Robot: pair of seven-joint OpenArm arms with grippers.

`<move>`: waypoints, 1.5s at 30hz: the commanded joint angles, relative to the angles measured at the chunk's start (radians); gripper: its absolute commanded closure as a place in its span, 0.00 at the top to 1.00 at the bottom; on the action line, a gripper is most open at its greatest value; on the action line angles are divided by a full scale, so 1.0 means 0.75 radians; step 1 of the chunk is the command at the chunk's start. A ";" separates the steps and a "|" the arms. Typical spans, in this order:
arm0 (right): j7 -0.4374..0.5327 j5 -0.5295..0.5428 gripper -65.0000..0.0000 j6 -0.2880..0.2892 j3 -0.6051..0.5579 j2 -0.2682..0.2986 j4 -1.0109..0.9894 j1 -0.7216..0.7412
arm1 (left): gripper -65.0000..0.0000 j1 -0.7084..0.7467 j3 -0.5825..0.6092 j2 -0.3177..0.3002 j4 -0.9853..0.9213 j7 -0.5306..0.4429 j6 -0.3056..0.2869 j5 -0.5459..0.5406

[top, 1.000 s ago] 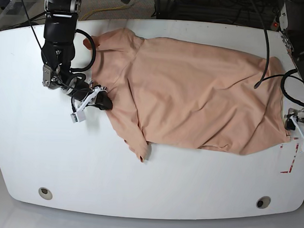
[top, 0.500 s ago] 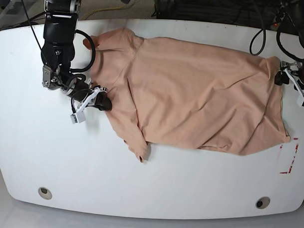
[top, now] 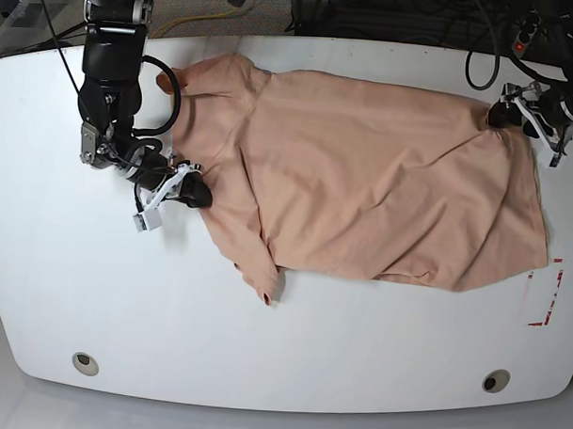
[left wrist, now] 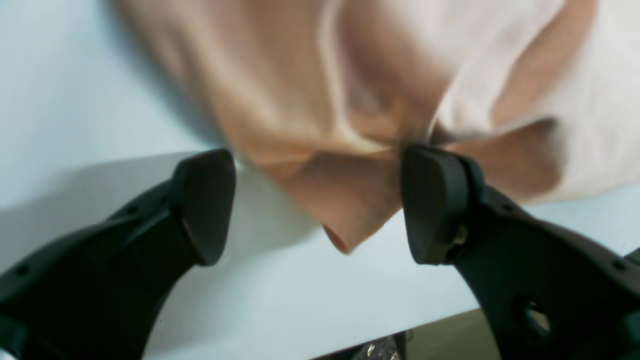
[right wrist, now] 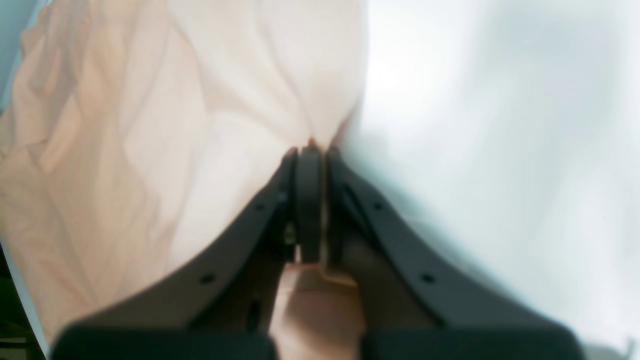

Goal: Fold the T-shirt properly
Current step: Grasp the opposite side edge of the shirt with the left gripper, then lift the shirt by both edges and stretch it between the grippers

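Lying spread across the upper middle of the white table [top: 291, 356], the peach T-shirt [top: 363, 189] runs from the frame's left, where its collar end and a short sleeve sit, to the hem at the right edge. We see our right gripper [top: 195, 191] at the left of the base view, its jaws closed on the shirt's left margin; the right wrist view shows the two dark fingers pressed together with a sliver of fabric [right wrist: 165, 125] pinched at their tips and more cloth bunched beneath them. At the upper right of the base view our left gripper [top: 512, 110] meets the shirt's top right corner. In the left wrist view [left wrist: 317, 207] its jaws stand wide apart, a pointed fold of the shirt [left wrist: 345, 205] hanging between them, and the right-hand fingertip [left wrist: 432, 200] touches the cloth where it puckers. That view is blurred, so we cannot tell how firmly it presses. A red mark [top: 547, 299] shows on the table at the right, just past the hem. Two round holes [top: 85, 363] sit along the table's lower edge.
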 commanded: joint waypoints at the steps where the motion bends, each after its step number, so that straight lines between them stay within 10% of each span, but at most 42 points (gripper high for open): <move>1: -0.003 0.004 0.00 -0.001 0.003 0.015 0.018 0.028 | 0.75 -0.006 -0.001 -0.030 0.018 -0.005 -0.001 -0.008; 7: -0.003 0.004 0.00 -0.001 0.003 0.015 0.018 0.028 | 0.71 -0.006 0.052 -0.030 -0.046 -0.007 -0.001 -0.008; 15: -0.003 0.006 0.00 -0.001 0.005 0.015 0.020 0.019 | 0.01 -0.059 0.050 -0.030 -0.156 -0.009 -0.001 -0.010; 34: -0.130 -0.004 0.00 -0.037 0.011 0.029 0.554 -0.156 | 0.01 -0.046 -0.099 -0.077 0.347 0.068 -0.001 -0.008; 45: -0.161 -0.010 0.00 -0.053 0.007 0.072 0.543 0.142 | 0.01 -0.497 -0.087 -0.090 0.490 0.312 -0.001 -0.008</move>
